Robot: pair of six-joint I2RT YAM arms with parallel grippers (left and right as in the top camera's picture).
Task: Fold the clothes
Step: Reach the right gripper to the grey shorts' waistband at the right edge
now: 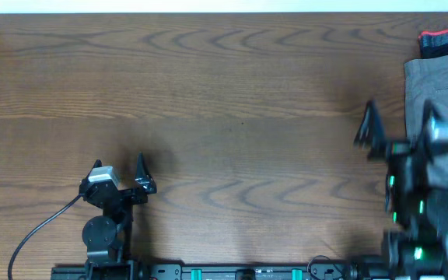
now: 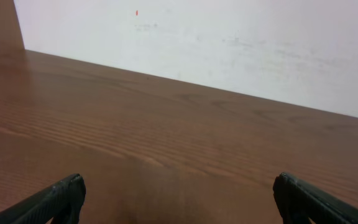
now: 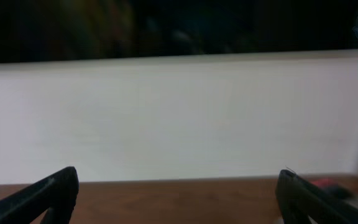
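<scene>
The shorts (image 1: 442, 85) lay spread at the right edge of the worktop (image 1: 224, 93), toward its far right corner. They ran out of the overhead view, so you could not see their full outline. Just beyond them, in that corner, sat a red-and-black item (image 1: 446, 40); what it was could not be told.

Your right hand (image 1: 399, 123) hung over the shorts' left border, blurred, its jaws spread wide with nothing between them. Its wrist camera looked out level at the wall (image 3: 179, 118), so most of the cloth below was out of its sight. Your left hand (image 1: 118, 165) was well apart, near the front edge on the left side, also wide open and empty over bare wood.

By my reading, folding had not begun, and this was the reach for a first grip. The next move called for tipping the right hand down onto a hem or the waistband and pinching only cloth. You would then need to drag the shorts toward the middle, where both hands could work on them.
</scene>
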